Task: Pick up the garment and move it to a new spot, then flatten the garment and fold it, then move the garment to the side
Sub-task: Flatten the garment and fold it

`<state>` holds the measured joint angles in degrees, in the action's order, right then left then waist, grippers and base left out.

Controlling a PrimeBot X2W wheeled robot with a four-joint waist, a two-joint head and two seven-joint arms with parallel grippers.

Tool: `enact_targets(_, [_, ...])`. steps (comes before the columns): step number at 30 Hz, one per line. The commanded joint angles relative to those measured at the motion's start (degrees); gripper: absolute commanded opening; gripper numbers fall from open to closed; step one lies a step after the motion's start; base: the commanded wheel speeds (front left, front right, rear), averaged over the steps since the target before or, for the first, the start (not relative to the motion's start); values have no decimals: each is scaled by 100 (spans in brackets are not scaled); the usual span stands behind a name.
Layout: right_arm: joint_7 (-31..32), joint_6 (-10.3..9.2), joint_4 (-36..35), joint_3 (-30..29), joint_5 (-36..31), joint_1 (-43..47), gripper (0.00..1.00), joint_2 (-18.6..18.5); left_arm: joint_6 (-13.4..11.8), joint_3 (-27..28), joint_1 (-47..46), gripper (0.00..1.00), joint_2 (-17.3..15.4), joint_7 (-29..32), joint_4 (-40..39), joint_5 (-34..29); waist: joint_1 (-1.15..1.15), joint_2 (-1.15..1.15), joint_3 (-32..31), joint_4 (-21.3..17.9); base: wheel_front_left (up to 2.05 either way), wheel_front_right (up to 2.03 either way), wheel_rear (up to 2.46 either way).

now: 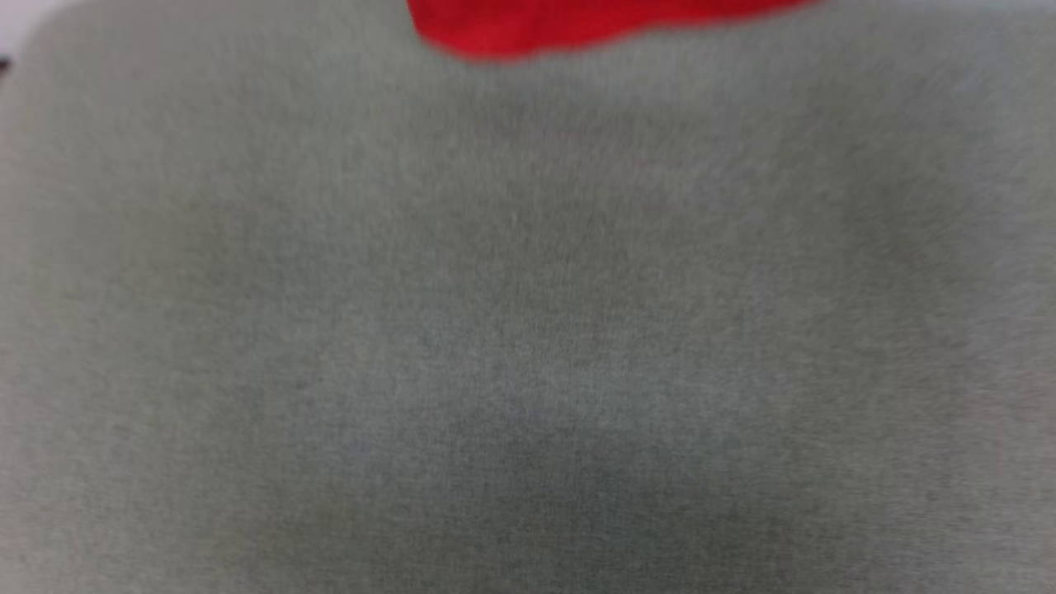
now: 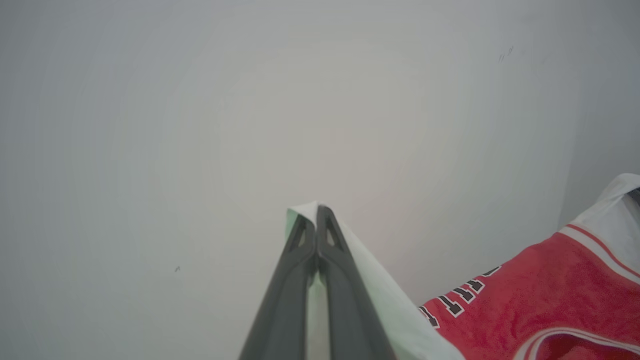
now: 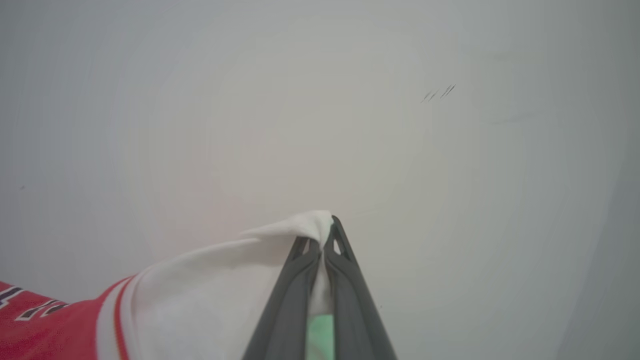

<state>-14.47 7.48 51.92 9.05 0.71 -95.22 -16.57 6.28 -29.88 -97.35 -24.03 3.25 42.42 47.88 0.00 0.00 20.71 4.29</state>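
Pale grey-white background (image 2: 200,125) lies behind both wrist views, blank apart from a few short dark marks (image 3: 437,93) toward the upper right. On my left wrist camera the garment (image 2: 530,300) sits in the lower right corner: red body, part of the black white-outlined lettering, a red-and-white striped band, and a white sleeve rising to the right edge. A pale strip of its cloth runs up from there to the middle of the frame, where the left tool (image 2: 316,216) has its two dark fingers pressed together on that edge, a small fold poking out past the tips. On my right wrist camera the shirt comes in from the lower left, red and lettering in the corner, then striped trim, then a white sleeve stretched toward the centre. The right tool (image 3: 322,231) is clamped on that sleeve's bunched end, with a pale green patch (image 3: 320,335) showing between the fingers lower down. On the head camera I get a blurred grey-green fabric surface (image 1: 528,330), and a red cloth (image 1: 577,25) at the top edge, centre; I cannot tell whether it is the same shirt.
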Motion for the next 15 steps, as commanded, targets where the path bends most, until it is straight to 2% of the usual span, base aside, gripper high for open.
enact_targets(1, [-45,3,-37,-48,-219,-87,0,-17,53,39,-127,0,66,-188,70,35,0,0,1308,230,0,0,0])
enact_targets(5, [-72,3,-261,-134,-750,61,0,1,117,12,-127,0,145,-740,281,135,0,0,1743,360,0,0,0])
enact_targets(8, [-65,2,-287,-301,-884,366,0,55,122,-159,77,0,216,-998,403,260,0,0,1926,435,0,0,0])
enact_targets(12, [-67,2,-194,-428,-887,717,0,165,126,-438,348,0,208,-1203,491,525,0,0,1888,496,0,0,0])
enact_targets(15, [-67,2,-110,-387,-770,1000,0,219,127,-649,583,0,248,-1110,582,819,0,0,1709,514,0,0,0])
